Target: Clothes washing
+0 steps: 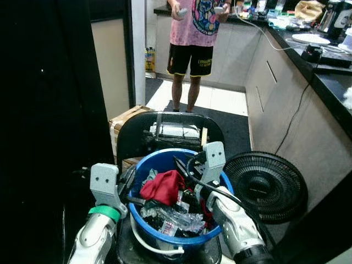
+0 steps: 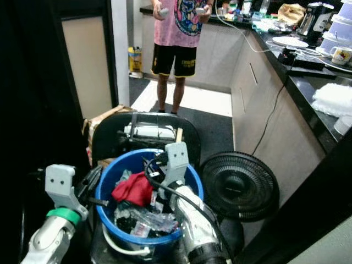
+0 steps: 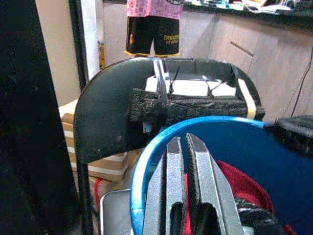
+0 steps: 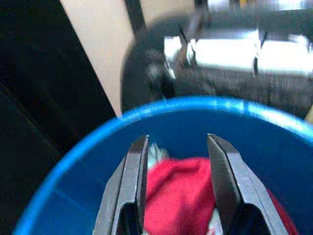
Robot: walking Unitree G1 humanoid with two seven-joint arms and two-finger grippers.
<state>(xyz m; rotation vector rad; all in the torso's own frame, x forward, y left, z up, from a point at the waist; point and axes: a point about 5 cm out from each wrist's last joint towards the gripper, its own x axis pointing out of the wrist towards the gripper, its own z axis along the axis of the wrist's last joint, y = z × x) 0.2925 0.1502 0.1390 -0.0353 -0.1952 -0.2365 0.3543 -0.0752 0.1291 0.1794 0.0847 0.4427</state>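
- Blue bucket (image 1: 165, 234) directly below both arms, packed with laundry; red garment (image 1: 163, 187) on top of the pile, between the two pincers.
- Right pincer (image 4: 178, 147) over the bucket, fingers spread wide apart, nothing between them, red cloth straight ahead and just under the tips.
- Left pincer (image 3: 187, 147) at the bucket's near-left rim, fingers pressed almost together with a thin slit, gripping nothing.
- Likely step: picking the red garment out of the bucket with the right pincer.
- Best done by lowering straight onto the highest fold of the red cloth, so that both fingers straddle a bunched ridge rather than a flat patch.
- Worth closing only once the tips sink into fabric; a shallow pinch probably slips off soft cloth.
- Black cable (image 1: 192, 176) running along the right arm close beside the cloth: better kept outside the fingers.
- Crinkled clear plastic (image 1: 176, 217) lying nearer than the red cloth, behind the right pincer's tips: best avoided.
- Lift slowly and vertically, since darker items underneath may drag along.
- Chair back (image 1: 165, 129) beyond the bucket, black fan (image 1: 267, 187) off to the right, person (image 1: 193, 33) standing well beyond: better not to swing outward.
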